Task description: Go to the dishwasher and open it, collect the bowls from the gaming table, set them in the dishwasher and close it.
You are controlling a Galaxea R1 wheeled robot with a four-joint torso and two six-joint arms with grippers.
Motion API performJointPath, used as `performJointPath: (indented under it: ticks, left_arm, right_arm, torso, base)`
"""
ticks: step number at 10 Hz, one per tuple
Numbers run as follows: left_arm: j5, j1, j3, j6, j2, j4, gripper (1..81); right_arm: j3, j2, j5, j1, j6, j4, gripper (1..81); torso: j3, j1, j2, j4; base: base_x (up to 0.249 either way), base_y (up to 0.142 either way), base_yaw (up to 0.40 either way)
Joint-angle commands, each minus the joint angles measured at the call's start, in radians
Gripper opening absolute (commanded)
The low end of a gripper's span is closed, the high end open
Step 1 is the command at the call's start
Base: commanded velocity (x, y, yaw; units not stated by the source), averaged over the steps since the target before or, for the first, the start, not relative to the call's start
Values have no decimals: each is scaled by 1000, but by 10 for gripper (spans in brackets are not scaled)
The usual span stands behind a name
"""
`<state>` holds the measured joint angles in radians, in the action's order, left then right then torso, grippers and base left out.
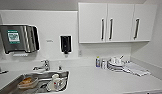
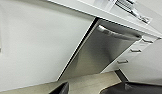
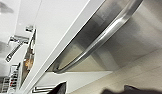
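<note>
The dishwasher (image 2: 102, 50) sits under the white counter with its brushed steel front shut and its bar handle (image 2: 117, 35) across the top. The same handle (image 3: 102, 40) shows large and close in the right wrist view, a short way in front of my right gripper (image 3: 94, 90). That gripper is open with nothing between its dark fingertips (image 3: 58, 89). My left gripper (image 2: 94, 90) is open too, high over the floor and further back from the steel door. The bowls and the gaming table are out of view.
A steel sink (image 1: 12, 83) holds used dishes, with a tap (image 1: 43, 65) behind it. White plates (image 1: 115, 64) and small bottles (image 1: 98, 62) stand on the counter (image 1: 97, 80). White drawers (image 2: 135, 51) adjoin the dishwasher. Wall cupboards (image 1: 114, 22) hang above.
</note>
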<state>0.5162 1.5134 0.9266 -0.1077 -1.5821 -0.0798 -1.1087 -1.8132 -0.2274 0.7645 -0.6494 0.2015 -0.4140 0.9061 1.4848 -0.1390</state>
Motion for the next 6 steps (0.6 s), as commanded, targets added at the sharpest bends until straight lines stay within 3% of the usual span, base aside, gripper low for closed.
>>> performJointPath:
  ticks: [1, 3, 4, 6]
  left_arm:
    - [-16, -54, -32, -4, 59, -38, 811]
    - [-13, -54, -31, -4, 56, -44, 811]
    - [8, -54, -26, -3, 54, -43, 811]
    - [12, -54, -19, -3, 53, -41, 811]
  right_arm:
    - [27, 35, -78, -121, -32, 9, 811]
    - [26, 29, -78, -121, -32, 9, 811]
    - [26, 24, -78, -121, -30, 9, 811]
    - [24, 7, -78, -130, -27, 9, 811]
  torso:
    - [-65, -1, -2, 0]
    - [-106, 29, 49, 0]
    - [-34, 34, 57, 0]
    - [-81, 42, 66, 0]
  base:
    - [0, 0, 0]
    - [0, 0, 0]
    - [0, 0, 0]
    - [0, 0, 0]
